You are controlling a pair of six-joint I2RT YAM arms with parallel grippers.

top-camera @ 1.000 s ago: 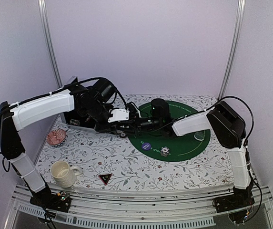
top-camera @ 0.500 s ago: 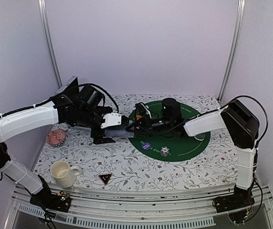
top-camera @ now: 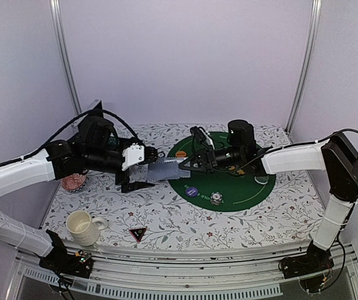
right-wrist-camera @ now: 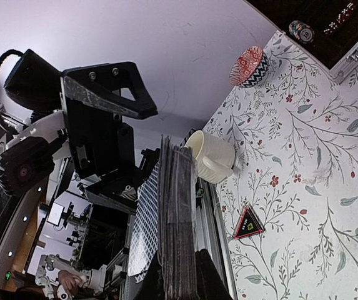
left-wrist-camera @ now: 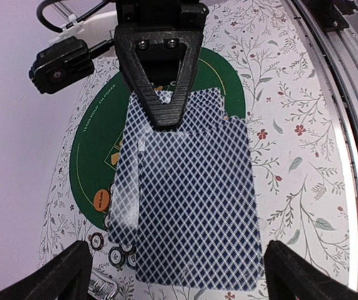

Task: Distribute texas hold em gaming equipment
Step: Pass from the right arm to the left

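A stack of grey-blue-backed playing cards hangs above the table's left centre, with my right gripper shut on its far end. In the right wrist view the cards stand edge-on between the right gripper fingers. My left gripper is open wide around the cards' near end, both fingers apart from the cards. On the green mat lie a blue button, an orange button and poker chips. A black triangular marker lies near the front edge.
A cream mug stands at the front left. The pink patterned dish sits at the left edge beside my left arm. An open black case with chips shows behind it in the right wrist view. White walls close in the back and sides.
My left gripper opened wide and rose a little. My right gripper closed on the cards and pulled back to the right with them.
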